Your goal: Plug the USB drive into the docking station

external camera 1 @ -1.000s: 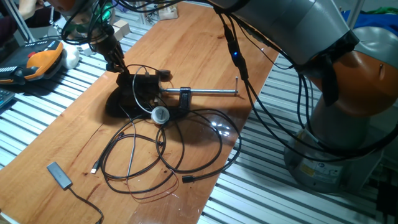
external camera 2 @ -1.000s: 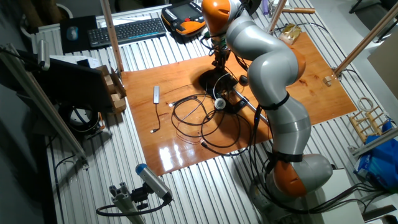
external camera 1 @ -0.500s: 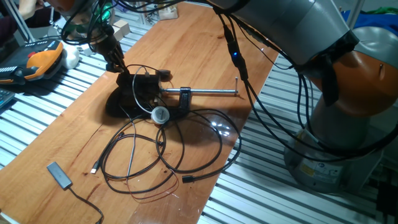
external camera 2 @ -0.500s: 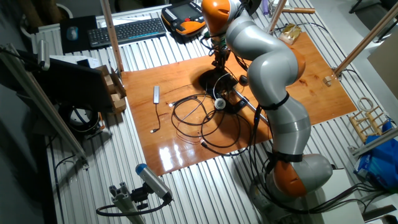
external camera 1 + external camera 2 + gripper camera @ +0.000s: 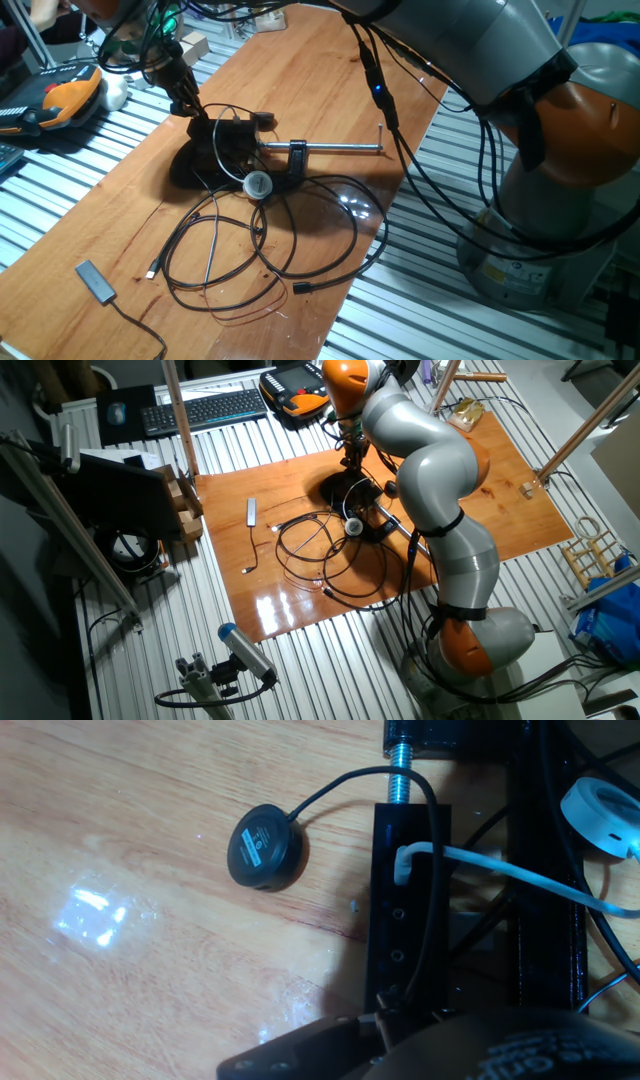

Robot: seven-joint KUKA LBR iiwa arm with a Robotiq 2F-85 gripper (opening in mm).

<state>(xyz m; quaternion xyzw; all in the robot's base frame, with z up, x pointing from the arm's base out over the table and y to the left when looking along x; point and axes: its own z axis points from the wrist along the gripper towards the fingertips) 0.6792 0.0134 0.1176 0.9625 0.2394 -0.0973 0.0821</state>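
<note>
my tool (image 5: pixel 188 103) is down at the far end of the wooden worktop (image 5: pixel 330 75), its tip right on the docking station (image 5: pixel 222 140) — the dark box sitting low in a tangle of leads. from the other fixed view the tool (image 5: pixel 353 458) comes straight down onto the same dark patch, my grey arm (image 5: pixel 430 460) arching over it.

hand view now: the docking station (image 5: pixel 410 900) runs up the frame as a long black face with a row of small ports. a white plug (image 5: pixel 408 863) sits in one port near the top, its white cable running off to the right, and a thin black cable loops over the box to a round black puck (image 5: pixel 264 846) lying on the wood just beside it. at the bottom edge my fingers (image 5: pixel 300 1055) are dark and blurred, pressed close to the lower end of the box — i cannot tell whether they are parted or closed, and i cannot make out the usb drive between them.

the g-clamp (image 5: pixel 295 158) lies just beside the station, its steel screw (image 5: pixel 335 149) pointing away. a white round disc (image 5: pixel 258 184) rests by the clamp, black cables (image 5: pixel 270 240) coil over the near wood, and a flat dongle (image 5: pixel 95 281) lies well apart.
</note>
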